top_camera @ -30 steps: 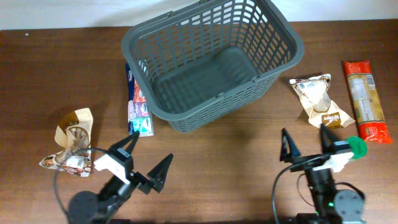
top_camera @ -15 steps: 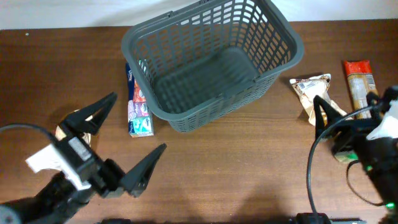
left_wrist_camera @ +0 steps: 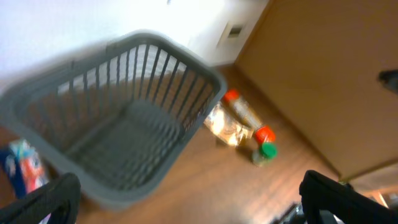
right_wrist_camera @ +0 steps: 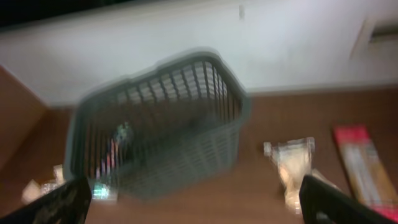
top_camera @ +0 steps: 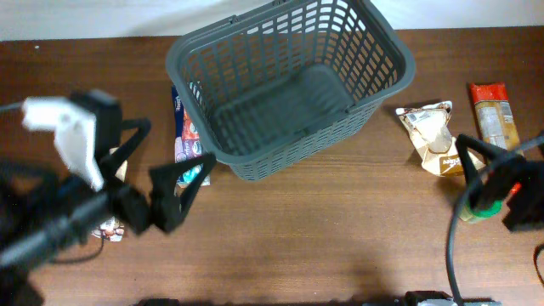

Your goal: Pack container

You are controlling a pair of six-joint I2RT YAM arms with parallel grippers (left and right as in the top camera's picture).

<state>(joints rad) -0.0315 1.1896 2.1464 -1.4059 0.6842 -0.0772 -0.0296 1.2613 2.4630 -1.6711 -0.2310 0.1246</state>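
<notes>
Overhead, the grey basket [top_camera: 255,157] sits on the brown desk [top_camera: 306,246], at the back and near the middle. A blue pack [top_camera: 181,127] lies right by its left side. A shiny bag [top_camera: 432,127] and a long red pack [top_camera: 491,115] lie to its right, and a green cap [top_camera: 486,209] shows near them. The writing on the packs is too small and blurry to read. The left gripper [left_wrist_camera: 189,177] is spread wide and holds nothing. The right gripper [right_wrist_camera: 194,182] is spread wide too, with nothing in it.
</notes>
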